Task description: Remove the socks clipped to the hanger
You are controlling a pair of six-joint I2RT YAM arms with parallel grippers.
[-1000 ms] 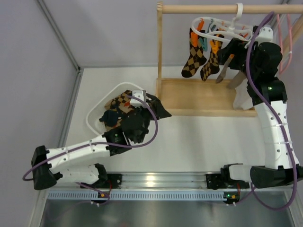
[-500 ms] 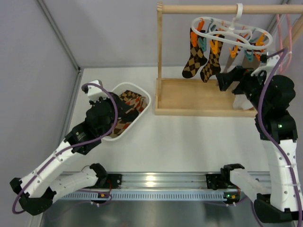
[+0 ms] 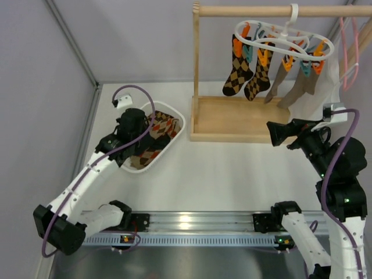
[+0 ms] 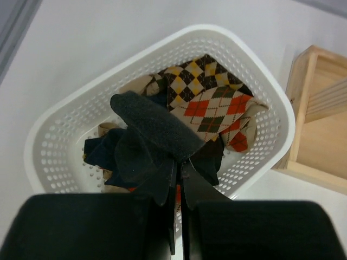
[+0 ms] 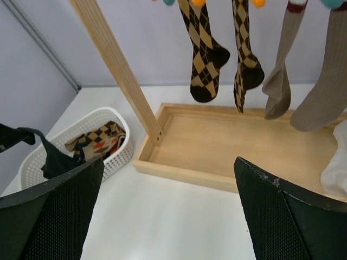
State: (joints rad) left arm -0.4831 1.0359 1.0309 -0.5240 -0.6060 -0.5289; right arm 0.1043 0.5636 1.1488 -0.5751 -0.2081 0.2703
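On the wooden rail [image 3: 256, 10]: I see the hanger [image 3: 285, 36] hooked by its top, with orange and teal pegs around its ring.
Clipped to the hanger: four socks hang toe down. Two argyle socks [image 5: 203, 59] hang side by side on the left, and two grey-brown socks [image 5: 324, 97] hang to their right. All four dangle above the wooden tray [image 3: 232, 119] at the foot of the stand.
Right gripper [image 3: 280, 132]: the fingers are spread wide with nothing between them. It hovers in front of the stand, near the right end of the tray.
Clipped socks relative to the right gripper: in my wrist view they hang ahead of it and higher, well apart from both fingers. The argyle socks are near the centre and the grey-brown socks are toward the right finger.
Left gripper [image 4: 178, 179]: the jaws are pressed together on a dark sock [image 4: 157, 127], which it holds over the basket [image 4: 282, 108].
Basket: white and perforated, it stands on the table [image 3: 232, 174] left of the stand, near the corner of the tray. I see loose socks [image 4: 217, 105] piled inside, some argyle and some dark.
White cloth [image 5: 336, 173]: it hangs down over the right end of the tray, apart from the right gripper.
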